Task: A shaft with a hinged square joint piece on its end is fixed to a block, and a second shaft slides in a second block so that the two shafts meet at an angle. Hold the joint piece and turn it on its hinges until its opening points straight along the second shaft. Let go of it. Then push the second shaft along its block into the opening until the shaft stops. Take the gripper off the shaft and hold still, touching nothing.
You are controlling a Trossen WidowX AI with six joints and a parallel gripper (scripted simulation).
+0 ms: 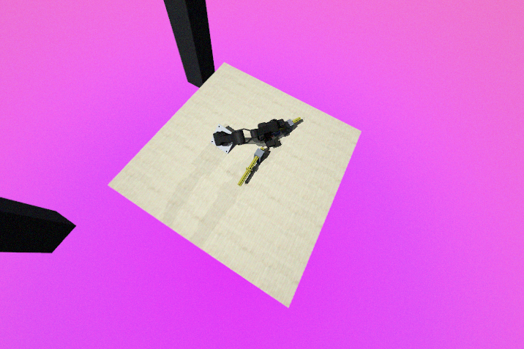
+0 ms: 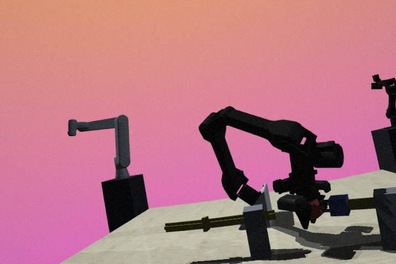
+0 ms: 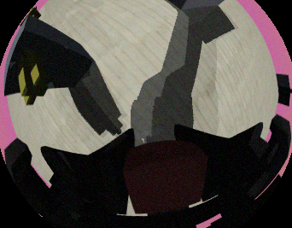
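Two yellow shafts run through two grey blocks on the pale wooden table top (image 1: 271, 244) (image 2: 125, 227), set at an angle to each other, and we see the black arm (image 1: 246, 134) (image 2: 251, 121) reaching over to them. We have the gripper (image 1: 274, 139) (image 2: 308, 222) (image 3: 154, 131) clenched on the dark red joint piece (image 2: 316, 209) (image 3: 166, 176), with a black finger on either side of it in the wrist view. We find that piece at the end of the fixed shaft (image 1: 297, 119) (image 2: 360, 203), next to a blue hinge part (image 2: 339, 205), between the two blocks. The fixed shaft's block (image 1: 290, 122) (image 2: 389, 219) stands upright at the far side. We see the sliding shaft (image 1: 248, 169) (image 2: 224, 221) (image 3: 34, 74) passing through the nearer block (image 1: 259, 154) (image 2: 256, 232) (image 3: 49, 54), most of it sticking out on the outer side with a small collar (image 1: 249, 168) (image 2: 205, 223) around it. Its short inner end points toward the joint piece but stops apart from it, outside the opening
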